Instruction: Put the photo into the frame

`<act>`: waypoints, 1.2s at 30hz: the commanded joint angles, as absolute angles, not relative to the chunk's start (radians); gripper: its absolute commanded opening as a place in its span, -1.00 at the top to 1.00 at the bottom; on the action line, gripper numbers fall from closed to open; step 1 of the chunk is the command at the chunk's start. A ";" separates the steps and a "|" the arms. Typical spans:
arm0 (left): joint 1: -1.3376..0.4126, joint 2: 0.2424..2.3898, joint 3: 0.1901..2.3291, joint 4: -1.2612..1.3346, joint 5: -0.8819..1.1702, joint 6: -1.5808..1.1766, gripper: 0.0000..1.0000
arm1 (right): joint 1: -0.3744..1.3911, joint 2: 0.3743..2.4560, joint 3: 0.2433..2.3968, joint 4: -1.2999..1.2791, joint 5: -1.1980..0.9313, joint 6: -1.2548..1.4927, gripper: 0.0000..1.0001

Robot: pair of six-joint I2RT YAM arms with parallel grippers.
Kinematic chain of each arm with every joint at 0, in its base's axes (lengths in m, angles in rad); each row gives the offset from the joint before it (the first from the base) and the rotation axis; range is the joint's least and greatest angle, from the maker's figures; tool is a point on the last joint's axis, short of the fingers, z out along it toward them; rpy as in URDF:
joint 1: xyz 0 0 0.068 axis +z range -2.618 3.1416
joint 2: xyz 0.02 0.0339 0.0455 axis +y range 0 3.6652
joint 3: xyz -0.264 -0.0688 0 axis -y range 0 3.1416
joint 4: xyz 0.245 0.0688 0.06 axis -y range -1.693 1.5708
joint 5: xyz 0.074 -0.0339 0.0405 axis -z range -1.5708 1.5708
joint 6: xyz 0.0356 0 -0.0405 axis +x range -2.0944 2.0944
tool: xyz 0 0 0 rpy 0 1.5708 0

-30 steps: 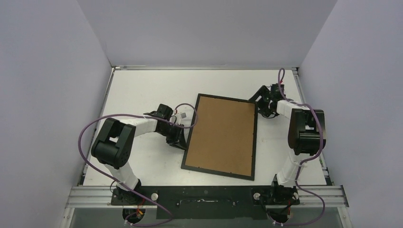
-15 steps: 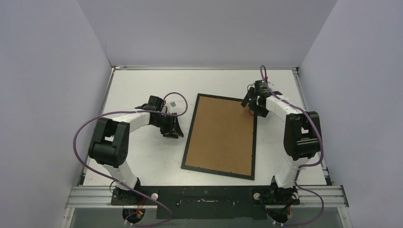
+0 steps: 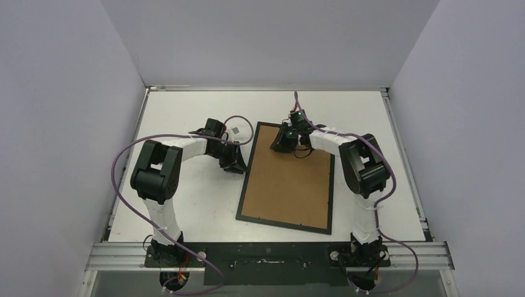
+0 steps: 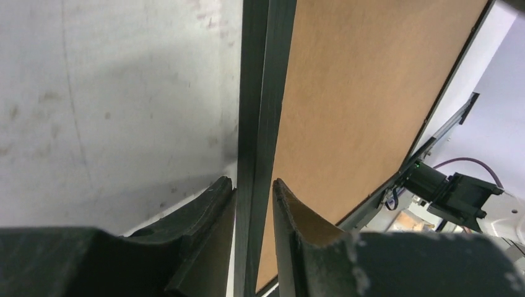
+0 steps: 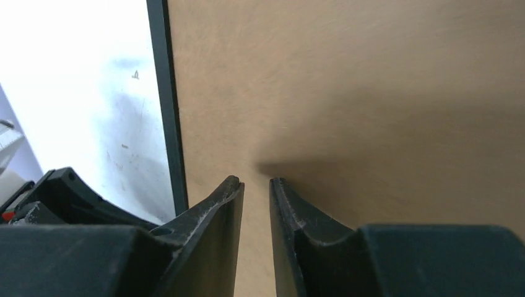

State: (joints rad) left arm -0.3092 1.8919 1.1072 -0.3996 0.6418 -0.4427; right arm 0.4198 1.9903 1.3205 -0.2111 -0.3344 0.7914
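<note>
while thin black frame (image 3: 282, 224) shows brown back (image 3: 288, 179) | left gripper (image 4: 254, 182) pinching rim (image 4: 257, 93) | right gripper (image 5: 255, 180) slightly parted

Soft, even light overhead, top view sharp, table (image 3: 186, 117) nearly blown white. Right wrist: dark shadow on the backing (image 5: 371, 93) just ahead of my fingers (image 5: 216, 241), table glaring white beside it. Left wrist view is dimmer, greyer.

Both arms bent inward — left claw (image 4: 251, 180) narrowly parted, possibly clamped; right claw (image 5: 254, 179) barely parted.
</note>
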 commanded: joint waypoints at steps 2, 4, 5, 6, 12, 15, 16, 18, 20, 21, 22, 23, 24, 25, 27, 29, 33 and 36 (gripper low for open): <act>-0.327 1.967 1.213 -0.413 0.552 -0.448 0.51 | 0.468 2.074 1.378 -0.018 -0.467 0.924 0.53; -0.328 1.985 1.226 -0.423 0.537 -0.447 0.53 | 0.482 2.097 1.384 -0.023 -0.483 0.925 0.53; -0.329 1.993 1.230 -0.429 0.534 -0.445 0.55 | 0.486 2.107 1.381 -0.025 -0.495 0.925 0.53; -0.330 1.999 1.233 -0.434 0.531 -0.444 0.58 | 0.493 2.116 1.375 -0.027 -0.503 0.927 0.53; -0.337 2.051 1.257 -0.512 0.471 -0.428 0.83 | 0.524 2.155 1.380 -0.243 -0.409 0.804 0.57; -0.337 2.067 1.265 -0.544 0.446 -0.423 0.88 | 0.526 2.188 1.398 -0.396 -0.308 0.726 0.58; -0.337 2.072 1.267 -0.553 0.440 -0.421 0.89 | 0.525 2.202 1.405 -0.451 -0.268 0.704 0.58; -0.337 2.082 1.277 -0.571 0.432 -0.415 0.91 | 0.528 2.231 1.425 -0.549 -0.169 0.655 0.58; -0.337 2.089 1.282 -0.580 0.430 -0.413 0.92 | 0.537 2.244 1.442 -0.633 -0.078 0.622 0.58; -0.337 2.091 1.283 -0.582 0.430 -0.412 0.92 | 0.539 2.242 1.445 -0.645 -0.060 0.616 0.57; -0.337 2.093 1.283 -0.583 0.431 -0.414 0.92 | 0.540 2.236 1.441 -0.634 -0.066 0.613 0.56; -0.337 2.094 1.282 -0.582 0.433 -0.415 0.92 | 0.541 2.221 1.429 -0.603 -0.095 0.611 0.55; -0.337 2.094 1.282 -0.581 0.441 -0.416 0.92 | 0.544 2.194 1.406 -0.543 -0.142 0.614 0.52; -0.336 2.095 1.282 -0.579 0.450 -0.416 0.92 | 0.544 2.165 1.375 -0.475 -0.206 0.622 0.48; -0.333 2.103 1.281 -0.573 0.475 -0.418 0.92 | 0.548 2.106 1.285 -0.296 -0.355 0.667 0.45; -0.326 2.113 1.280 -0.557 0.516 -0.424 0.92 | 0.552 2.051 1.200 -0.115 -0.480 0.724 0.45; -0.312 2.137 1.280 -0.536 0.560 -0.441 0.92 | 0.590 1.984 1.082 0.113 -0.635 0.750 0.47; -0.307 2.151 1.284 -0.537 0.567 -0.441 0.92 | 0.641 1.969 1.061 0.192 -0.700 0.745 0.46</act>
State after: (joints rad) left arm -0.2943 2.0621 1.3018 -0.5674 0.6704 -0.4618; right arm 0.5571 1.9820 1.1206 0.1085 -0.5461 0.7509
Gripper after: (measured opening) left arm 0.090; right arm 0.268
